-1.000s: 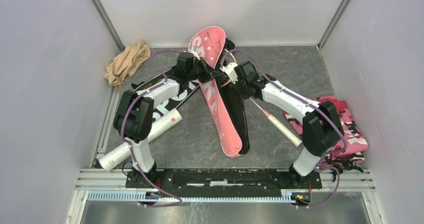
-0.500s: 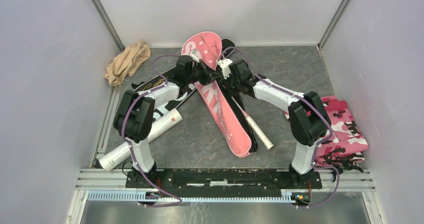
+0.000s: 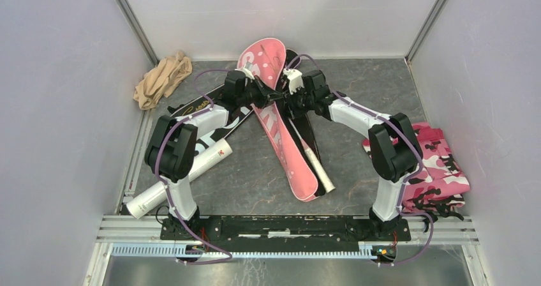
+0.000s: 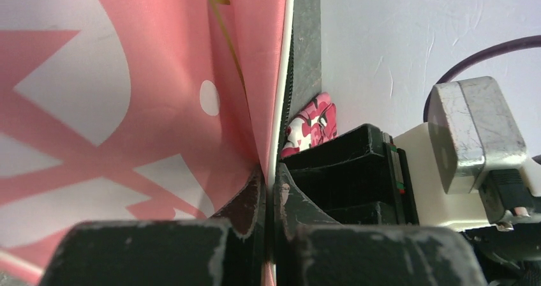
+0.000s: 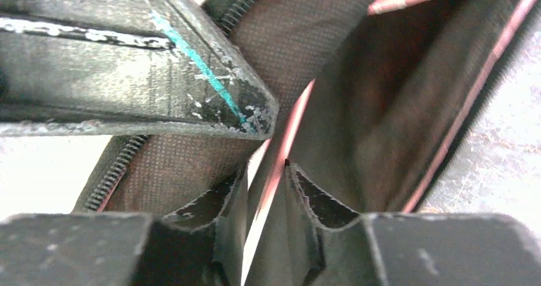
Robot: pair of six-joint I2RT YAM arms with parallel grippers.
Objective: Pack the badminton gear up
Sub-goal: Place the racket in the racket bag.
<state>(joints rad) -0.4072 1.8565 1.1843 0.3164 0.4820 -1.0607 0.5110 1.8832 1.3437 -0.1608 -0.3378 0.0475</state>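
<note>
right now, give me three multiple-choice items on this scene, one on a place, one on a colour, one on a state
1. The beige cloth lies:
a) near right
b) mid table
c) far left corner

2. The bag in the left gripper is:
a) black
b) pink
c) blue

3. The left gripper is:
a) shut on the bag's edge
b) wide open
c) out of view

Answers:
1 c: the top view shows it bunched in the corner by the left wall.
2 b: the left wrist view shows pink fabric with pale lettering.
3 a: its jaws meet on the white-piped edge with no gap.
</note>
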